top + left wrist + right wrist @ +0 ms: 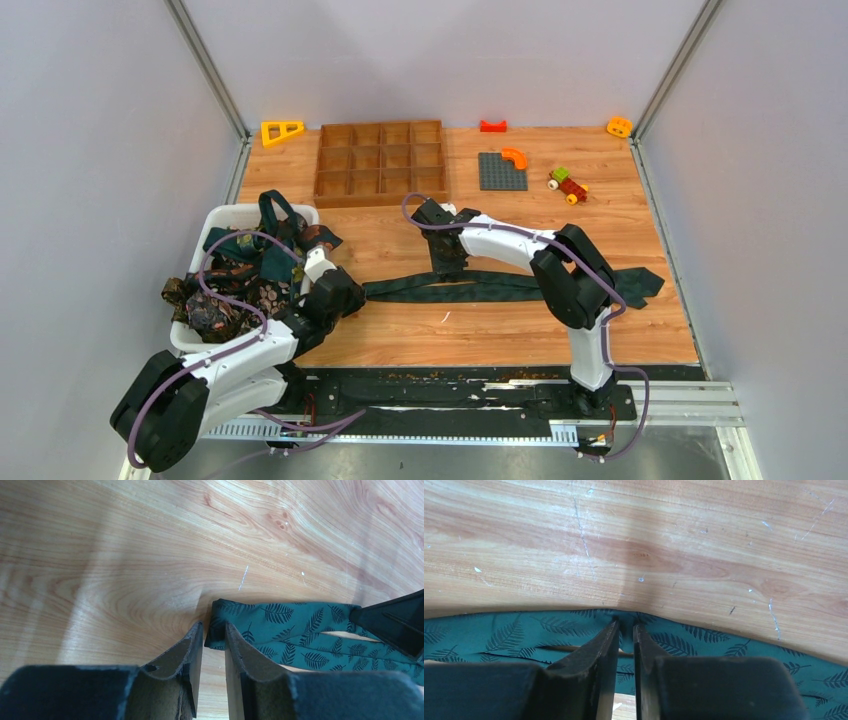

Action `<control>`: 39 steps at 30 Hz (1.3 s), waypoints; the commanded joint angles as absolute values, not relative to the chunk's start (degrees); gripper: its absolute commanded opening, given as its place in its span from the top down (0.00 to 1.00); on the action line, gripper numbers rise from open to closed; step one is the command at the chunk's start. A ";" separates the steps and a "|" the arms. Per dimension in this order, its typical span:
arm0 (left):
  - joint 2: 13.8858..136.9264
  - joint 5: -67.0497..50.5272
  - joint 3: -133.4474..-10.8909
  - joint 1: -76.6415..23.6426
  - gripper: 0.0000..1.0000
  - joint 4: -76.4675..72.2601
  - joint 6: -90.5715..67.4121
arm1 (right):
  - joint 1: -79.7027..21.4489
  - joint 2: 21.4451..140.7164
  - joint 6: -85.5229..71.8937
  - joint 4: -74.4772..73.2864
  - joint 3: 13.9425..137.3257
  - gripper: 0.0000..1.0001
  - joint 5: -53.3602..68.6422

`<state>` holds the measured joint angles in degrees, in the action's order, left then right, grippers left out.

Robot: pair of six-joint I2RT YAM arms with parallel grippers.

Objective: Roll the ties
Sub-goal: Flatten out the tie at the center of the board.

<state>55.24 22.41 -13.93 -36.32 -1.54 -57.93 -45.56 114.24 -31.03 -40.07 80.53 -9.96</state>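
The teal tie [480, 287] lay flat on the bench [420, 335], nearer me than the wooden tray [380, 163], long axis left to right; the left gripper [214, 632] sat at its folded left end, jaws narrowly apart, hold impossible to tell; the right gripper [625, 625] was closing on its far edge.

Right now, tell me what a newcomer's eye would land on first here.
The long teal fern-print fabric necktie stretched across the middle of the wooden table, with the left tool at its end and the right tool closing on its far edge. Next, the white plastic bin at the left edge, heaped with tangled dark ties. Behind, a wooden compartment tray.
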 commanded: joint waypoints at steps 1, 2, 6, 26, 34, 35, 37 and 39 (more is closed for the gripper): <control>55.18 23.20 -13.65 -36.05 0.70 -3.83 -57.11 | -45.51 115.79 -31.74 -39.63 77.68 0.85 -8.87; 55.25 23.13 -13.63 -36.04 0.70 -3.84 -57.12 | -45.58 115.83 -31.74 -39.29 77.47 0.87 -8.69; 55.57 22.70 -13.49 -36.06 0.70 -4.43 -57.13 | -45.74 115.46 -31.92 -39.21 77.40 0.94 -9.01; 55.66 21.61 -13.72 -36.04 0.69 -5.90 -56.16 | -48.80 108.26 -33.53 -51.56 82.57 1.00 -18.70; 53.48 22.61 -13.69 -36.06 0.62 -3.56 -56.43 | -49.97 105.78 -35.51 -54.34 82.34 1.00 -19.99; 52.92 22.98 -13.59 -36.04 0.57 -3.09 -56.54 | -50.19 105.40 -36.08 -54.32 81.78 1.00 -19.99; 51.64 23.44 -13.27 -36.05 0.50 -2.55 -56.51 | -50.95 104.88 -37.34 -54.23 80.58 1.00 -20.11; 50.41 24.01 -12.99 -36.10 0.44 -2.23 -56.51 | -51.50 104.81 -38.29 -54.64 79.81 1.00 -20.25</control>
